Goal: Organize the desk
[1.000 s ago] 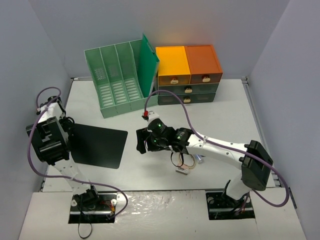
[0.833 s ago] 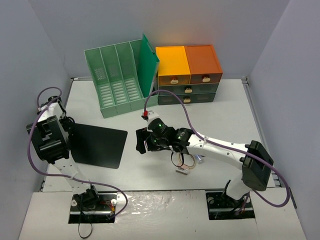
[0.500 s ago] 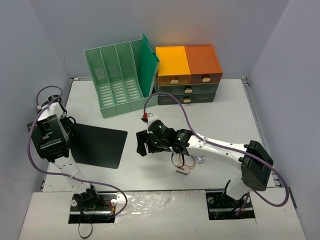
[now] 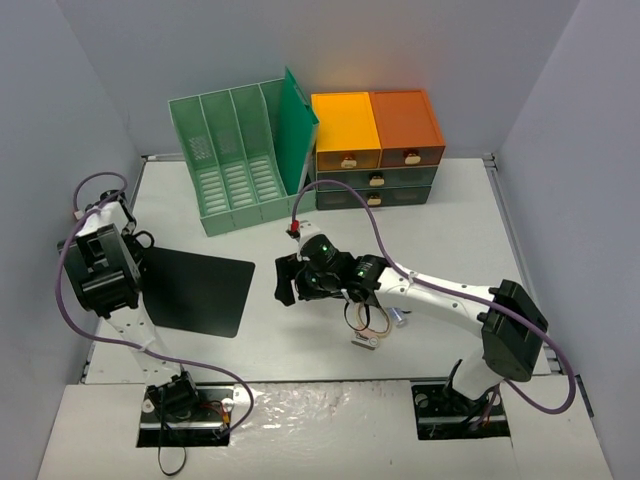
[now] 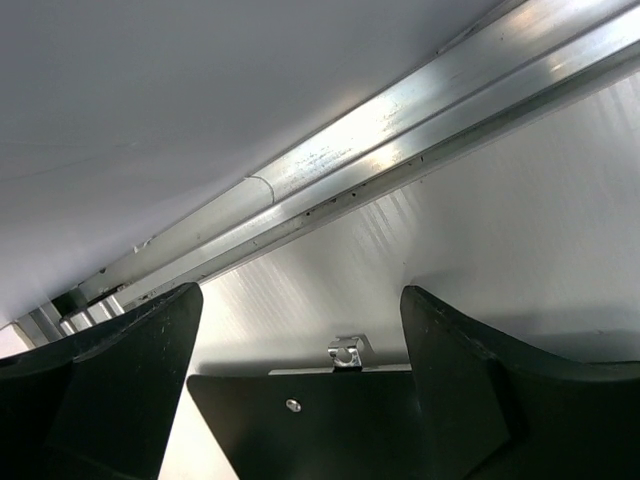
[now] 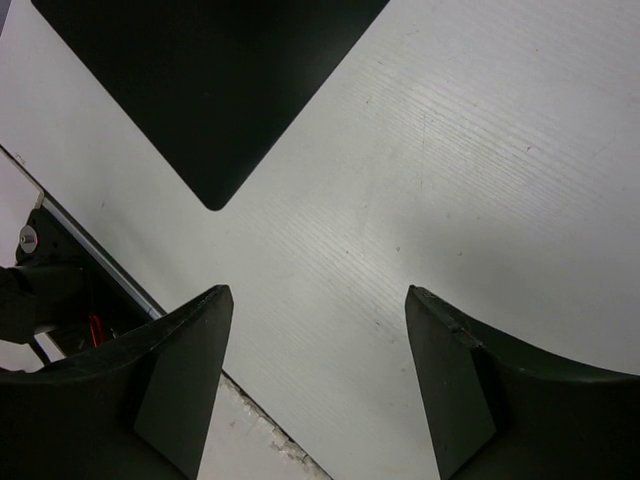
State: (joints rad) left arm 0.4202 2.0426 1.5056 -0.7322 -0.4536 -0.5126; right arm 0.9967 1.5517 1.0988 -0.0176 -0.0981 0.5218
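The off-white desk [image 4: 440,230] carries a black clipboard [image 4: 195,290] at its left. My left gripper [image 4: 140,262] is open at the clipboard's left edge. In the left wrist view the gripper [image 5: 300,292] straddles the clipboard's end [image 5: 340,420], where its small metal clip [image 5: 346,352] sits, and the fingers stand wide of it. My right gripper [image 4: 285,280] is open and empty over bare desk just right of the clipboard. In the right wrist view the gripper [image 6: 318,290] hangs over the desk [image 6: 450,180], with the clipboard's rounded corner [image 6: 215,100] at upper left.
A mint-green slotted file rack [image 4: 245,150] and an orange-and-grey drawer unit [image 4: 378,145] stand at the back. Rubber bands [image 4: 365,318], a small metal clip [image 4: 365,343] and another small piece [image 4: 398,318] lie under the right arm. A metal rail [image 5: 400,150] edges the desk's left side.
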